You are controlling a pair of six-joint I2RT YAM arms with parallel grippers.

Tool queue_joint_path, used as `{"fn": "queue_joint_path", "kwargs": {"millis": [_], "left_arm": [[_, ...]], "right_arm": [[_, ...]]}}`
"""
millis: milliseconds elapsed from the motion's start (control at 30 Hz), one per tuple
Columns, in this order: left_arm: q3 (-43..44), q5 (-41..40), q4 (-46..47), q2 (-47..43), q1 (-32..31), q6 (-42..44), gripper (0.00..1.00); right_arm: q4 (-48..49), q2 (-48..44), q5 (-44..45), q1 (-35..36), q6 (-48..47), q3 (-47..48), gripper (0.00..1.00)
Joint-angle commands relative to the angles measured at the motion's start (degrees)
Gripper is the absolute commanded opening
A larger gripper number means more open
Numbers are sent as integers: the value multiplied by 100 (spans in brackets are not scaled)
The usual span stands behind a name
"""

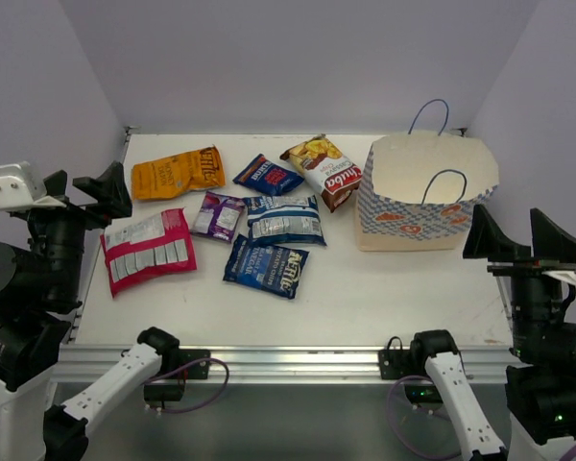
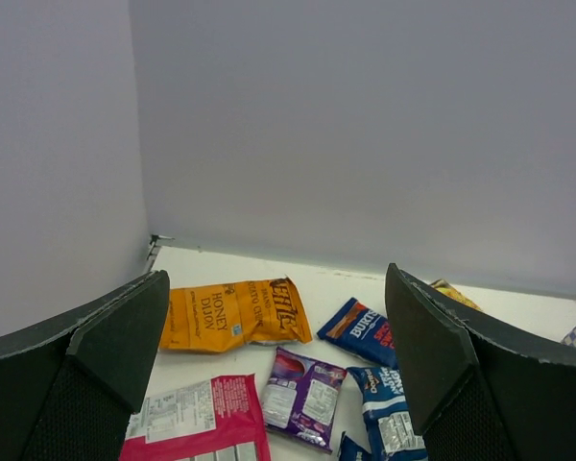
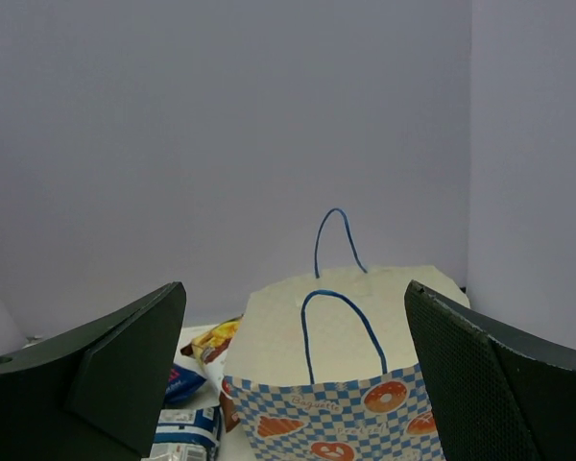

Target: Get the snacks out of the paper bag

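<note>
Holds nothing in left gripper point(image 2: 276, 288) or right gripper point(image 3: 295, 288) — both wide open. Finds snacks point(image 1: 283, 219) lying flat on table point(image 1: 394, 298), left of upright paper bag point(image 1: 413, 221). Could tip that light bag by poking inside — looks empty.

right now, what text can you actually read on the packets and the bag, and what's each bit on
"HONEY DIJON": orange packet.
"KETTLE", first letter unclear: same orange packet.
"BURTS": small dark blue packet.
"Simba", probably: red logo on the chip bag.
Print on the magenta packet and purple packet, and the script on the paper bag: too small to read.
</note>
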Motion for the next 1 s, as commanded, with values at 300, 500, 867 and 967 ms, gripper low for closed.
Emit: {"fn": "queue_joint_path", "kwargs": {"millis": [300,500,867,967], "left_arm": [[-643,140,9,-447,16,148,100],[-730,113,114,-367,16,103,100],[-854,148,114,-244,16,7,100],[-889,148,132,-227,16,7,100]], "right_arm": [[663,-464,115,301,-447,-562,99],[698,-481,185,336,-473,-632,99],[725,-499,203,354,-491,-685,99],[733,-508,185,362,-473,-703,99]]}}
